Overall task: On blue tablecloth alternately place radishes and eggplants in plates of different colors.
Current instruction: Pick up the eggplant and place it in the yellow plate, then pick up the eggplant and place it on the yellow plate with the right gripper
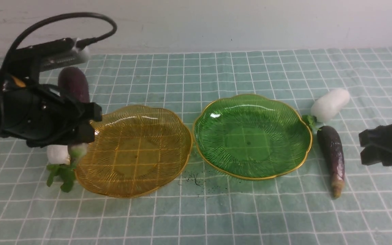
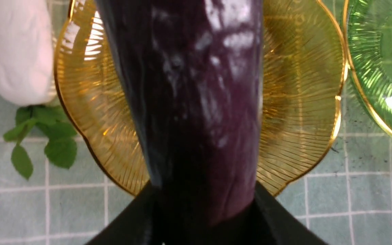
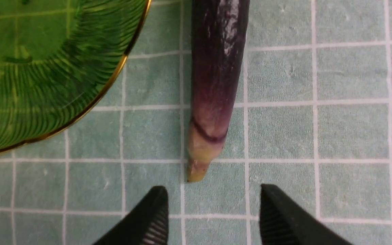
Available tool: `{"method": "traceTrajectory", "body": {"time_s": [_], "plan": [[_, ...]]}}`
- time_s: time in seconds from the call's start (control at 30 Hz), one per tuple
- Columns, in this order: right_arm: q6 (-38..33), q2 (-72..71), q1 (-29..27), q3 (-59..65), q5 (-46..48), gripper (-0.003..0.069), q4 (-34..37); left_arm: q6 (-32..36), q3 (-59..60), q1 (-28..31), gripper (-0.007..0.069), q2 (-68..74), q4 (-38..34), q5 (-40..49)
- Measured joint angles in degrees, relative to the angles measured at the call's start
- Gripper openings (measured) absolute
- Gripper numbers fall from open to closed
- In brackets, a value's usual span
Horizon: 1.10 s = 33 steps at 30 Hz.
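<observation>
My left gripper (image 1: 84, 125) is shut on a dark purple eggplant (image 1: 74, 85), held raised over the left edge of the amber plate (image 1: 138, 153); its green stem tip hangs below the fingers. In the left wrist view the eggplant (image 2: 196, 102) fills the middle above the amber plate (image 2: 301, 85). A radish (image 1: 57, 153) lies left of that plate. The green plate (image 1: 252, 136) is empty. A second radish (image 1: 330, 102) and a tan-tipped eggplant (image 1: 332, 156) lie right of it. My right gripper (image 3: 213, 199) is open and empty, just short of that eggplant's tip (image 3: 216, 85).
The blue tablecloth (image 1: 216, 211) covers the whole table up to a white wall at the back. Dark crumbs lie on the cloth between the plates' front edges (image 1: 192, 178). The radish's green leaves (image 1: 61, 173) spread beside the amber plate.
</observation>
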Motion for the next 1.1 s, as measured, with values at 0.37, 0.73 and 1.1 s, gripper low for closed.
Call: {"method": "traceTrajectory", "body": {"time_s": [0.37, 0.73, 1.1], "plan": [[-5.16, 14.39, 0.0, -4.22, -6.82, 0.0584, 6.5, 7.31, -4.12, 0.0, 0.0292, 18.63, -2.54, -2.98], [-5.55, 21.86, 0.0, -10.27, -3.92, 0.0263, 6.83, 8.18, -6.29, 0.0, 0.0569, 21.61, -1.99, -1.73], [-4.72, 10.36, 4.22, -18.82, 6.04, 0.0288, 14.88, 3.51, -14.3, 1.54, 0.0022, 8.87, 10.47, 11.74]]}}
